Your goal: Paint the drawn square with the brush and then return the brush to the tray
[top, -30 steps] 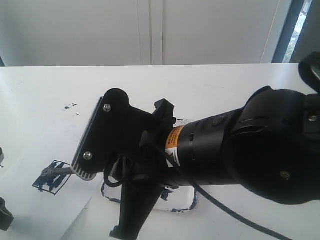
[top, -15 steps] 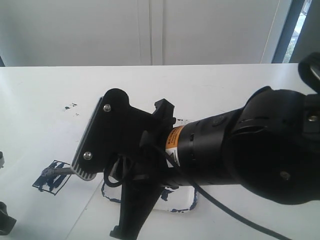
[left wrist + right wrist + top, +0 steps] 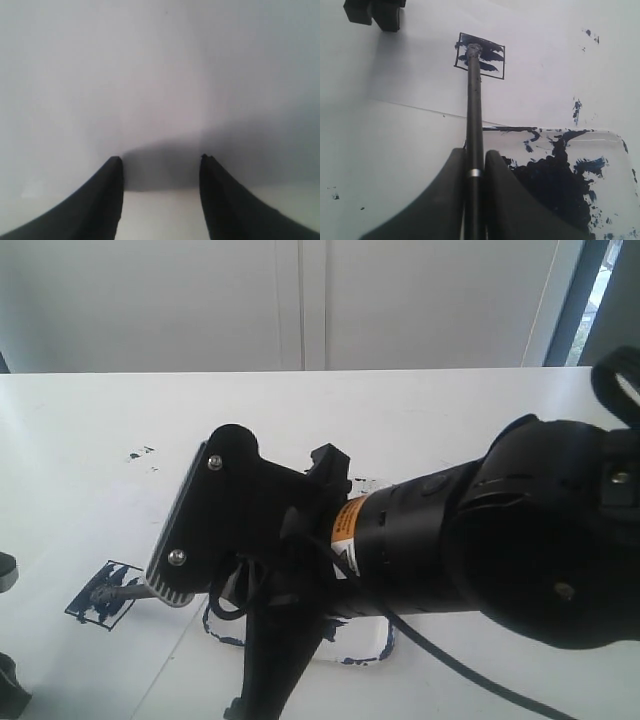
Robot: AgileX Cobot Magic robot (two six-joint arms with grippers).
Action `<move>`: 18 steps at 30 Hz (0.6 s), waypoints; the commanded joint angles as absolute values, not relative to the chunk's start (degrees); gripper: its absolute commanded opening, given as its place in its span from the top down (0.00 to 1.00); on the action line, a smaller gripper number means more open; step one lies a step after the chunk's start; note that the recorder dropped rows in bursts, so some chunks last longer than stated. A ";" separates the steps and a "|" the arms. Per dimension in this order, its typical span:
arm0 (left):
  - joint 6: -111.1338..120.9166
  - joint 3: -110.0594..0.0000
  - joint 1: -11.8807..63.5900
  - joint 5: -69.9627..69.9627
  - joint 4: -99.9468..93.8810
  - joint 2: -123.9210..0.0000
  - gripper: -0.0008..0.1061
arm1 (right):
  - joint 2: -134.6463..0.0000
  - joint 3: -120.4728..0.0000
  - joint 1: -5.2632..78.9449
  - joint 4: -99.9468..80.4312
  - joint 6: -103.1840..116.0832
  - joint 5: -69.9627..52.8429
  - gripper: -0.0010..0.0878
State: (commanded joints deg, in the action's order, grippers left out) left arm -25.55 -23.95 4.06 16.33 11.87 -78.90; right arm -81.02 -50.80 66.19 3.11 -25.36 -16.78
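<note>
The drawn square [image 3: 492, 57] on the white paper shows dark blue strokes inside its thin black outline; in the exterior view the drawn square [image 3: 92, 602] lies at the lower left. My right gripper [image 3: 474, 150] is shut on the brush [image 3: 474, 110], a long black stick whose tip rests inside the square. The brush [image 3: 130, 587] pokes out from under the right arm [image 3: 450, 540]. The tray [image 3: 612, 192], blotted with dark paint, lies beside the gripper, and the arm mostly hides the tray [image 3: 362, 648]. My left gripper [image 3: 160, 159] is open over a white surface, holding nothing.
The paper sheet [image 3: 410, 75] lies on the white table. Stray paint specks [image 3: 140, 452] mark the table beyond the square. Black fingers [image 3: 374, 12] stand near the paper's far corner. A pale wall runs behind the table's far edge [image 3: 300, 370].
The right arm has shifted slightly down, dragging the brush tip a little across the square. The left gripper's parts at the exterior view's left edge have slid lower.
</note>
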 joint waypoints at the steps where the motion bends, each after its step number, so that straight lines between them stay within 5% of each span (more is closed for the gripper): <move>1: -25.55 -23.95 4.06 16.33 11.87 -78.90 0.51 | -81.31 -50.80 66.19 3.11 -25.36 -16.32 0.99; 18: -25.54 -23.95 4.06 16.17 11.87 -78.90 0.51 | -81.57 -50.80 66.19 9.16 -25.50 -15.10 0.99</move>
